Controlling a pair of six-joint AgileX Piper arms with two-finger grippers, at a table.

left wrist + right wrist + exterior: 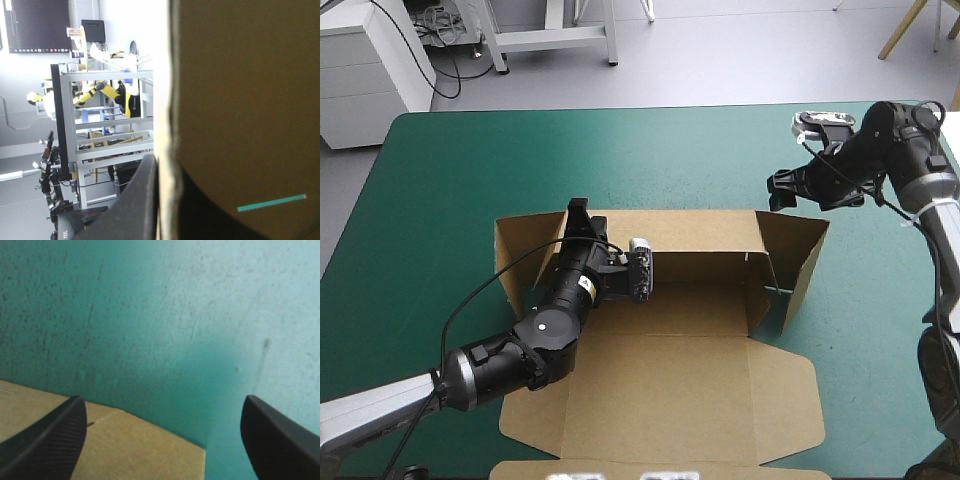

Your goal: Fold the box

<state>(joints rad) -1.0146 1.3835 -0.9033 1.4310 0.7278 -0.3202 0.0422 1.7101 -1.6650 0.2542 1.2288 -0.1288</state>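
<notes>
The brown cardboard box (665,385) is seen at the middle of the teal-green table cover (450,180), partly raised: its rear wall (705,232) and both side walls are stood up, while the broad lid panel (670,420) is laid flat on the near side of the box. The left gripper (578,212) is found at the rear wall, close to the box's left rear corner, reached in from inside the box. Its black fingers are pressed all but together, and the upper edge of the rear wall is pinched between them. In the left wrist view one finger (142,200) is shown on one face of the board and the other as a dark shape against the opposite face, with the brown sheet sandwiched between. A thin slot (272,202) cut in that board is lit teal-green. Over at the box's right rear corner, the right gripper (782,190) is held above the cover, just beyond the box's right side wall (807,262) and clear of it. Its fingers are spread wide, one at each side of its own view, and nothing is gripped or touched. Bare cover is seen ahead of them, and a corner of brown board is seen below them, nearer one finger.
</notes>
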